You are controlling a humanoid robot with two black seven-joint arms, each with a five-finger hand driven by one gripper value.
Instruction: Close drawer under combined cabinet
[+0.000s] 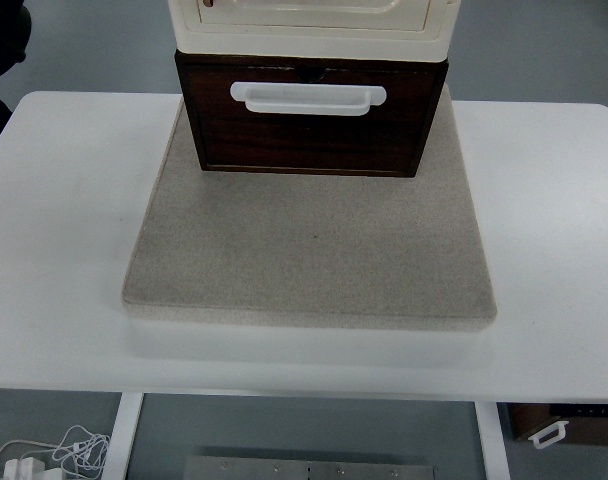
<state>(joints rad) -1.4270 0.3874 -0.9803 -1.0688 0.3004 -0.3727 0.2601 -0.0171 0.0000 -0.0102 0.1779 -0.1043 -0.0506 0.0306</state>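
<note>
Where one grey mat [309,250] lies, one brown drawer [312,125], one white handle [307,97]

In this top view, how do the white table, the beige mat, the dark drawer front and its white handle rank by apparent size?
Largest to smallest:
1. table
2. mat
3. drawer front
4. handle
No two look alike in size.

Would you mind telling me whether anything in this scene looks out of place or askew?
On the table, nothing stands out: the brown drawer with its white handle sits squarely under the cream cabinet on the grey mat. Oddities lie below the table: a loose white cable and a second handled brown box.
</note>
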